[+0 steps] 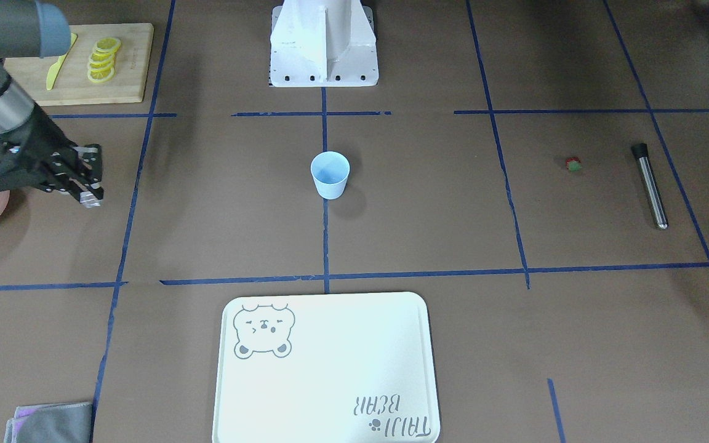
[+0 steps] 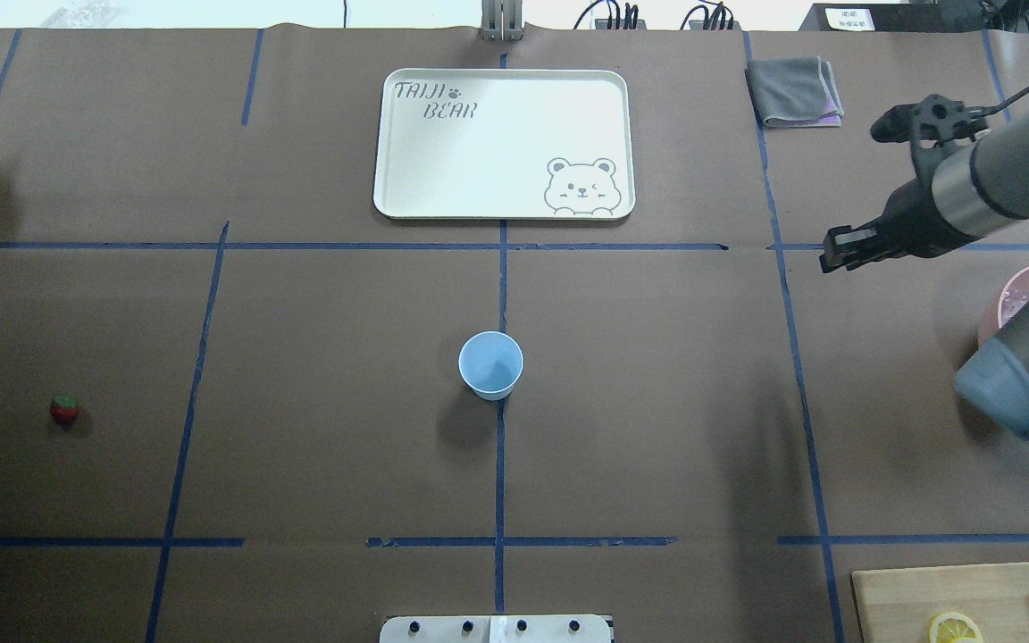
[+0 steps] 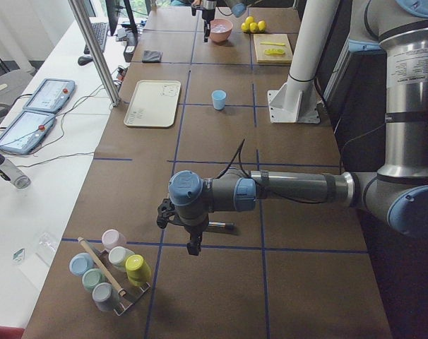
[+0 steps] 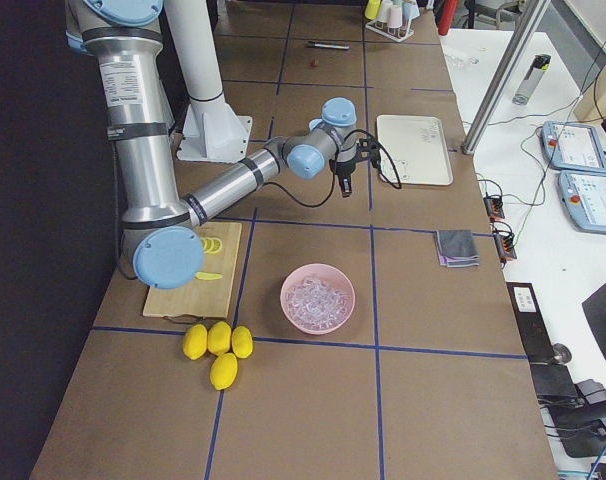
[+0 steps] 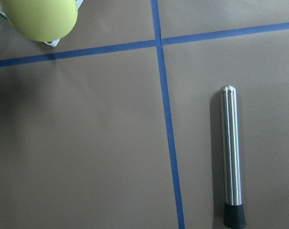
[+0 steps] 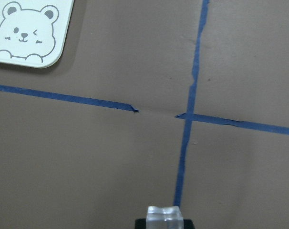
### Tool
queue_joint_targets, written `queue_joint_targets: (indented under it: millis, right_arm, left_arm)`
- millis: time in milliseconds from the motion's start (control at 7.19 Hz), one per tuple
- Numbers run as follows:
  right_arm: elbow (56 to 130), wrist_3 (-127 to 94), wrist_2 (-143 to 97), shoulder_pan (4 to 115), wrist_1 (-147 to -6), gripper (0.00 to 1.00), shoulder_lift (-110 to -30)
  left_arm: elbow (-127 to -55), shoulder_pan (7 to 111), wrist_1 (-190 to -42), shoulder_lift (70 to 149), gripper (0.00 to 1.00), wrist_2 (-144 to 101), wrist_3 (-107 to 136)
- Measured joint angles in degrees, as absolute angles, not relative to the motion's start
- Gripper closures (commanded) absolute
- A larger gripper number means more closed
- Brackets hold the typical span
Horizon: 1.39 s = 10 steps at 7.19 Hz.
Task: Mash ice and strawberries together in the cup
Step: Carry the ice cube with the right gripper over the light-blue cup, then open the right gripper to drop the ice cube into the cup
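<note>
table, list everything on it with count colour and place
cup: one, pale blue, table centre
strawberry: one, red, robot's left side, by the muddler
muddler: one, steel with a black tip, far left
ice: one clear cube, in the right gripper
tray: one, white, bear print, across from the base
cloth: one, grey, right of the tray
board: one, wood, right near corner
lemon slices: a few, yellow, on the board
knife: one, yellow, on the board
bowl: one, pink, right side, holds more ice
lemons: four, yellow, by the bowl
rack cups: six, pastel, far left end
left gripper: above the table near the muddler, open or shut unclear
right gripper: shut on the ice, between bowl and cup
</note>
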<state>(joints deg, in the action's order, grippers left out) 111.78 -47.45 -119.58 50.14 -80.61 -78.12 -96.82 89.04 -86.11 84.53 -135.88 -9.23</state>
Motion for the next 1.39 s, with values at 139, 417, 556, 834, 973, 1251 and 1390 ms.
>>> queue_joint_targets:
  millis: [139, 417, 556, 834, 973, 1251, 1390]
  right_arm:
    - [111.6, -51.6, -116.6, 46.0, -86.7, 0.97, -72.0]
    - [109.8, -60.8, -110.5, 38.2, -95.7, 0.97, -59.5]
    - [107.9, -65.4, -108.8, 35.4, -97.0, 0.97, -54.5]
    - [102.1, -72.2, -103.3, 29.6, -97.6, 0.96, -46.6]
    - [100.0, -74.1, -101.1, 27.4, -97.6, 0.95, -44.8]
    - [97.9, -75.7, -98.4, 24.5, -97.5, 0.91, -43.6]
    - [97.0, -75.9, -97.4, 23.5, -97.5, 0.81, -43.4]
  left_arm:
    - [-96.8, 89.0, -86.2, 84.7, 0.00, -135.9, -9.2]
    - [-96.7, 89.0, -87.8, 84.7, 0.00, -135.9, -9.1]
    - [-96.6, 89.0, -88.4, 84.7, 0.00, -135.9, -9.0]
    - [-96.5, 89.0, -88.7, 84.7, 0.00, -135.9, -9.0]
    - [-96.4, 89.0, -88.8, 84.7, 0.00, -135.9, -9.0]
    - [-96.3, 88.9, -88.8, 84.7, 0.00, -135.9, -9.0]
    - [-96.2, 88.9, -88.8, 84.7, 0.00, -135.9, -9.0]
